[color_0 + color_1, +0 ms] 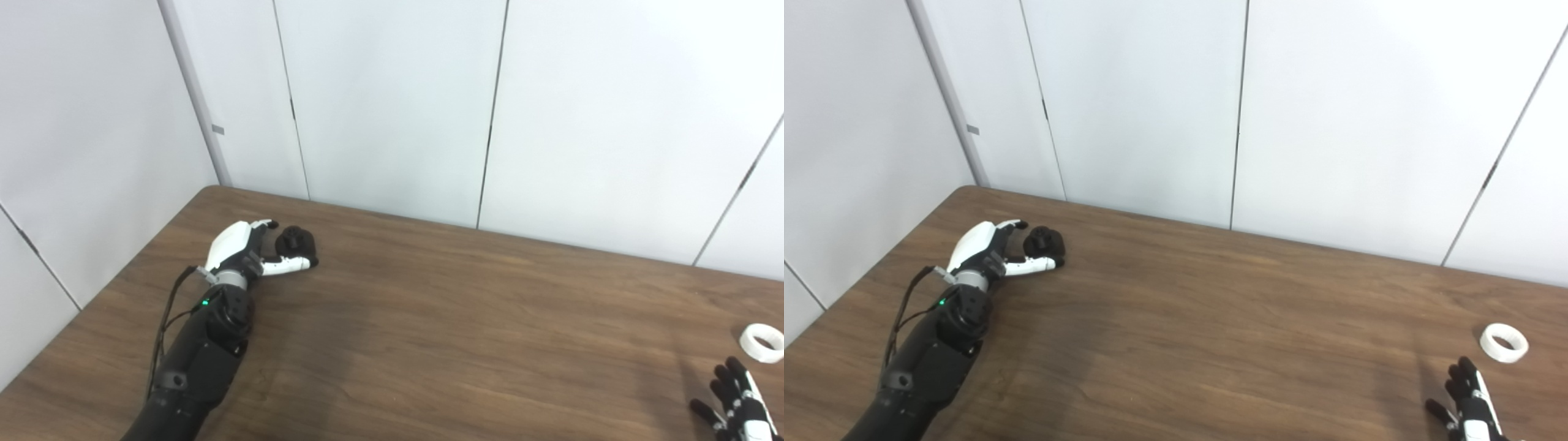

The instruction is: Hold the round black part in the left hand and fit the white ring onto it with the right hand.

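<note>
The round black part (pixel 296 242) rests on the wooden table (pixel 441 318) near its far left corner. My left hand (pixel 248 251) lies beside it, fingers apart, with the thumb (pixel 288 265) stretched along the part's near side and the fingers curling over its left side; no firm hold shows. The white ring (pixel 1504 342) lies flat on the table at the far right. Just short of the ring, my right hand (pixel 1469 401) rises from the bottom edge with its fingers spread and nothing in it.
White wall panels (pixel 392 104) stand directly behind the table's far edge and along its left side. A black cable (pixel 166 318) runs along the left forearm.
</note>
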Robot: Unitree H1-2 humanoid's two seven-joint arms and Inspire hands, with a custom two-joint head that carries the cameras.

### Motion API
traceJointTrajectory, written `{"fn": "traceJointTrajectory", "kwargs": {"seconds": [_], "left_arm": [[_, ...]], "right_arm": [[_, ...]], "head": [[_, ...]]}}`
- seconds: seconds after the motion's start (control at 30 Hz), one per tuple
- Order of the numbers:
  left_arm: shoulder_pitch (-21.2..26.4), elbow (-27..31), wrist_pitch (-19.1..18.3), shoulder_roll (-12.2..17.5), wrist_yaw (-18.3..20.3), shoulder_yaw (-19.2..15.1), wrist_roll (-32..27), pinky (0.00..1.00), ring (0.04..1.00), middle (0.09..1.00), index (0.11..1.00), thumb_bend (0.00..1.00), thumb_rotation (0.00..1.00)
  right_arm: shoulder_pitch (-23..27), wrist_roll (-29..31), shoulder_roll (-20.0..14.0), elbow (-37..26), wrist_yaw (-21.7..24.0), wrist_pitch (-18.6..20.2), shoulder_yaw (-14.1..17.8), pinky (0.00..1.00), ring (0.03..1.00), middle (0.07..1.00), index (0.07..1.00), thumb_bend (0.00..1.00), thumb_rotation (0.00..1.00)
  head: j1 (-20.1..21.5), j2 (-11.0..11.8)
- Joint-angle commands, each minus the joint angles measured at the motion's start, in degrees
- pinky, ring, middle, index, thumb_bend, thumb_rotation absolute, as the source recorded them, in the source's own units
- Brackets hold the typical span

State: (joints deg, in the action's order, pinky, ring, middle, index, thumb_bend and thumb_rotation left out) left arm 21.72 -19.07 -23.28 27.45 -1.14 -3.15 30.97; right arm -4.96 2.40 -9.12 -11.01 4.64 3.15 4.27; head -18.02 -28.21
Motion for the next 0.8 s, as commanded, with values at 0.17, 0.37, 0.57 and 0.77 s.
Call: {"fn": "traceJointTrajectory", "kwargs": {"seconds": [0.17,0.37,0.57,0.77], "left_arm": [[5.2,-2.3,1.4,3.1,-1.1,1.2,-0.8,1.0,1.0,0.961,0.892,1.0,0.51],[6.5,-3.5,0.3,3.2,-1.5,3.0,-0.7,1.0,1.0,0.948,0.868,1.0,0.49],[7.0,-4.4,-0.2,3.2,-2.0,3.6,-0.9,1.0,1.0,0.946,0.859,0.98,0.46],[7.0,-4.7,0.0,3.5,-1.9,3.9,-1.1,1.0,0.996,0.934,0.825,0.96,0.43]], "right_arm": [[0.0,-0.4,-0.6,-2.1,-0.1,1.2,0.2,1.0,0.966,0.973,0.975,0.4,1.0],[-0.2,-0.7,-0.4,-2.9,-0.4,1.7,0.3,0.99,0.964,0.974,0.974,0.4,1.0],[-0.5,-0.8,-0.3,-3.8,-0.5,2.6,0.3,1.0,0.962,0.973,0.972,0.41,1.0],[-0.8,-0.5,-0.2,-4.3,-0.5,3.3,0.5,1.0,0.968,0.967,0.972,0.4,1.0]], "head": [[0.3,0.0],[0.6,-0.1],[0.9,-0.3],[1.0,-0.4]]}}
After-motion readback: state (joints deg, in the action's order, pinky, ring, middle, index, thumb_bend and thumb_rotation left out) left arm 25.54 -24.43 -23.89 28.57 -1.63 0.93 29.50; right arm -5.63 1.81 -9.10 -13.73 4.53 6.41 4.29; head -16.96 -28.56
